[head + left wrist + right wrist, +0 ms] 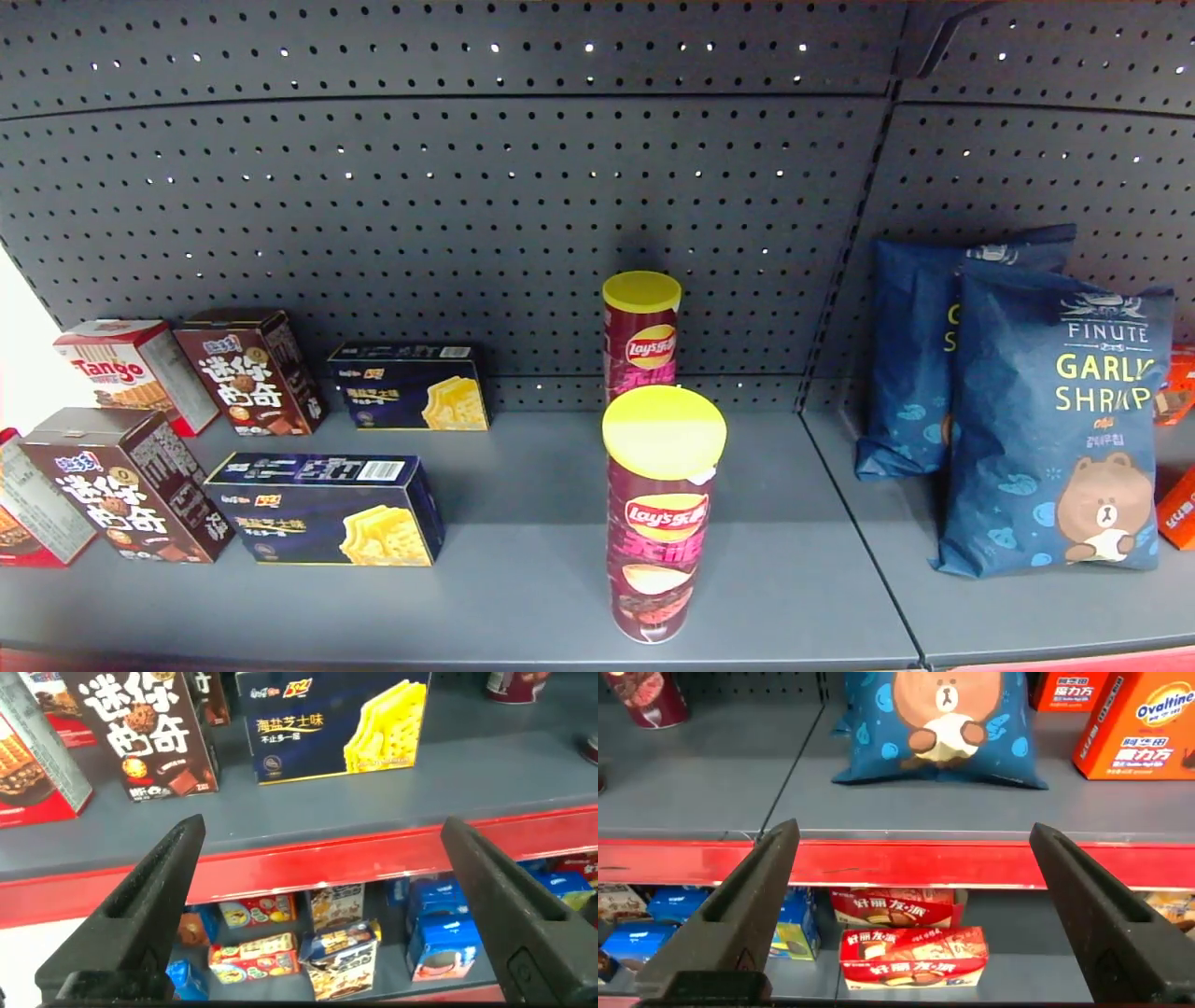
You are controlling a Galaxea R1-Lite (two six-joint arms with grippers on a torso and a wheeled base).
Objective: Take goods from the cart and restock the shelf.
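Head view: the shelf (pixel 523 495) carries two chip cans in the middle, both upright. The front can (pixel 658 523) stands near the front edge and the back can (pixel 640 336) stands straight behind it, against the pegboard wall. To the left lie snack boxes in two rows, among them a navy box (pixel 327 509) in front and a brown box (pixel 126 485) beside it. To the right, past the divider, two blue bags (pixel 1027 411) lean one behind the other.

In the left wrist view, the left gripper (pixel 322 829) hangs in front of the shelf's red front strip (pixel 308 863), below the navy box. Its jaws are spread wide with nothing between them. In the right wrist view, the right gripper (pixel 915 829) sits just as low before the same strip, below the front blue bag, with orange boxes (pixel 1139 723) off to one side. Its jaws are also spread and empty.

With both grippers empty and level with the shelf edge, this looks like the gap between placings: no item is in hand. The next move likely calls for turning to the cart and closing on a fresh item. The item should then go into an open patch of the shelf, such as the bare run between the cans and the boxes, without knocking over the front can.
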